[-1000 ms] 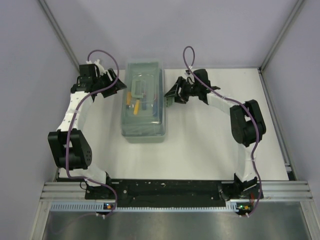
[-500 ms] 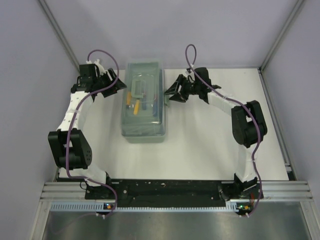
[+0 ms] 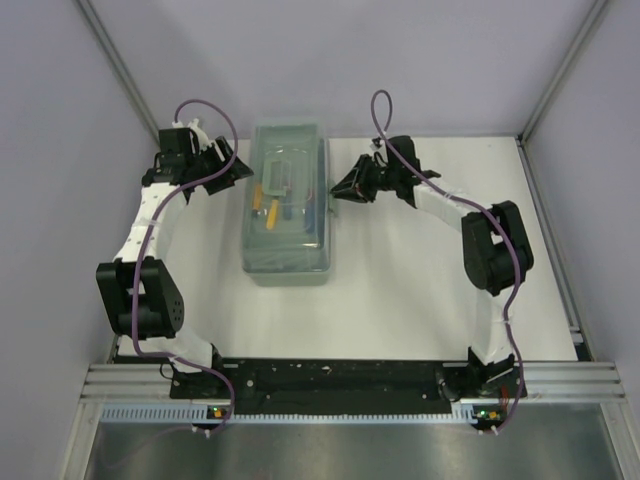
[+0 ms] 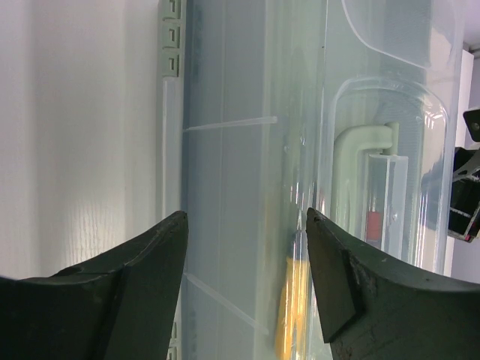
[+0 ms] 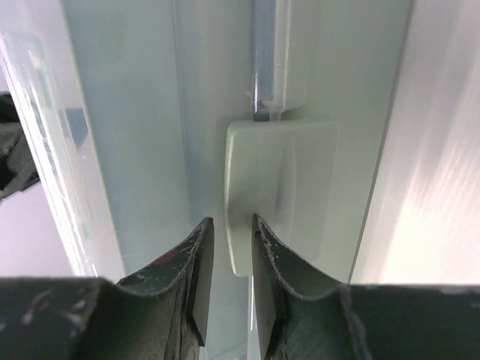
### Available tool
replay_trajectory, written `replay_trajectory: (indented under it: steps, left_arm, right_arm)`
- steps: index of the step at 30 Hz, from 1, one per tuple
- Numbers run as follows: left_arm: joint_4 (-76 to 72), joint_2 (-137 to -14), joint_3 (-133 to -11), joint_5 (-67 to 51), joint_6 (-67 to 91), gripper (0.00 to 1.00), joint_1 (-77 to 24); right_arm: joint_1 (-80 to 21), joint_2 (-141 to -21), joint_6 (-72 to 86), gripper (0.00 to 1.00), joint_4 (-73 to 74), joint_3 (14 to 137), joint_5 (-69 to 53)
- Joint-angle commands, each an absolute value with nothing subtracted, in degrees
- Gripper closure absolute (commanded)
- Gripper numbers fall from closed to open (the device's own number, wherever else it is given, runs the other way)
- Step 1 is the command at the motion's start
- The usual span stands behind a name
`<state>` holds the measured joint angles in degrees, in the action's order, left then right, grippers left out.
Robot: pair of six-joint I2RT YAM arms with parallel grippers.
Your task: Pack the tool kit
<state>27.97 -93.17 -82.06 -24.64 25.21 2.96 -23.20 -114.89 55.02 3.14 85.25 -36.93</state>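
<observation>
Right gripper (image 5: pixel 231 223) has narrowed to a slit, empty, at the latch (image 5: pixel 292 187), perhaps pressing it; left gripper (image 4: pixel 246 217) gapes, empty, beside the box (image 3: pixel 288 250) mid-table; packing looks nearly finished.

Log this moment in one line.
box: lid shut | tools: inside box | left claw: open, at box's left side | right claw: near-shut, at latch
</observation>
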Motion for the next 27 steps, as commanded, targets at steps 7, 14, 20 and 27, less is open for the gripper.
replay_trajectory:
  steps: [7, 14, 20, 27]
  left_arm:
    - [40.9, -98.3, -77.3, -23.3, 21.5, 0.33, 0.8]
    - [41.3, -98.1, -77.4, -23.3, 21.5, 0.33, 0.7]
    - [41.9, -95.7, -79.0, -21.4, 20.9, 0.34, 0.7]
    - [42.8, -95.6, -81.0, -22.2, 20.4, 0.3, 0.8]
  right_arm:
    - [-30.1, -116.0, 53.9, 0.75, 1.9, 88.0, -41.8]
    - [-30.1, -115.4, 51.9, 0.76, 3.6, 88.1, -40.0]
    - [-28.8, -113.0, 46.8, 0.74, 13.5, 96.0, -35.8]
    - [-25.3, -108.3, 43.0, 0.72, 18.9, 95.0, -25.8]
